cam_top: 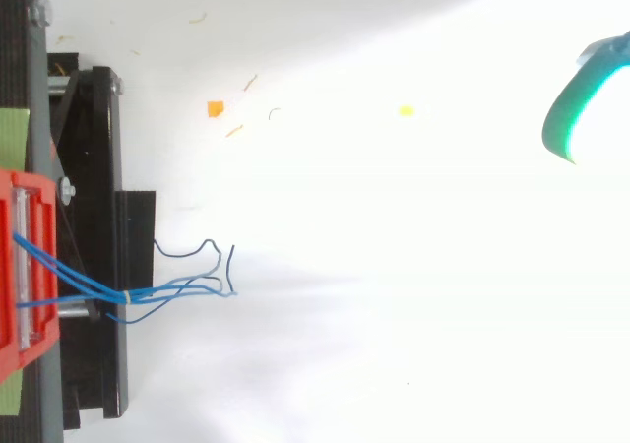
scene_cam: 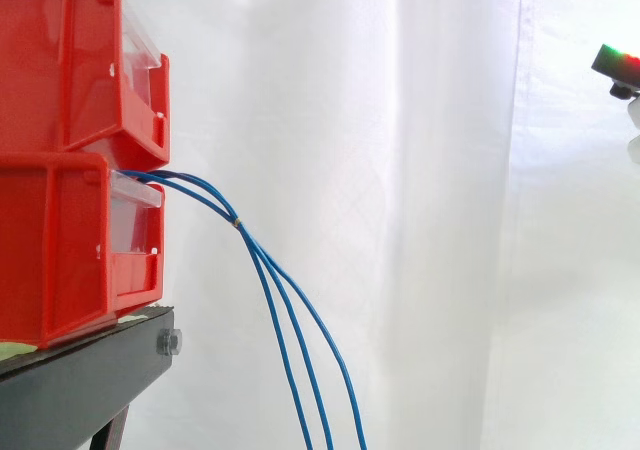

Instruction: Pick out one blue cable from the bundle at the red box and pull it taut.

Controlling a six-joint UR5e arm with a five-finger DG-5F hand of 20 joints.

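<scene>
Side view: blue cables (scene_cam: 262, 260) droop from lower red bin (scene_cam: 60, 250); hand (cam_top: 574, 106) apart, grasp unclear.

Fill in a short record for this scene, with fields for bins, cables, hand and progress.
bins: upper red bin stacked on lower red bin, both on a black stand
cables: blue cables leave the top of the lower bin's front, are bound by a small tie, then hang slack and spread apart
hand: hand far off to the side, apart from the cables
progress: no cable picked or taut yet
</scene>
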